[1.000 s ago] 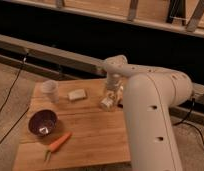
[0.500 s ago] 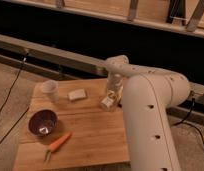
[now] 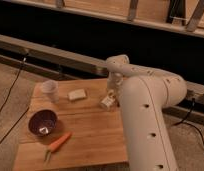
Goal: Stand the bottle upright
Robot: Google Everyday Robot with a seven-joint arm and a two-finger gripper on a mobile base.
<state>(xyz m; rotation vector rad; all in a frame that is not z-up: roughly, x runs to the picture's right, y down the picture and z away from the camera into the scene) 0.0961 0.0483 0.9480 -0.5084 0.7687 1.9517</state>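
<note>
Little differs from a second ago: the gripper (image 3: 113, 86) hovers, jaws wide, just above the tipped bottle (image 3: 107, 102). It is probably light, slick, squashy plastic; grasp mid-body, gently.

Wooden plank table (image 3: 90, 132), rectangular, light brown, standing on a dull floor; its right edge is hidden behind the robot's white arm. Directly on it: translucent white cup (image 3: 50, 91), upright, far left corner; small beige block (image 3: 77, 94), lying flat, just right of the cup, apart from it; bottle (image 3: 107, 102), clear with a whitish label, tilted rather than upright, far right; purple bowl (image 3: 43, 123), near left, with one small pale item inside; carrot (image 3: 58, 143), orange with a green top, lying diagonally near the front edge, right of the bowl. Gripper (image 3: 112, 93): over the far right of the table, just above the bottle.
</note>
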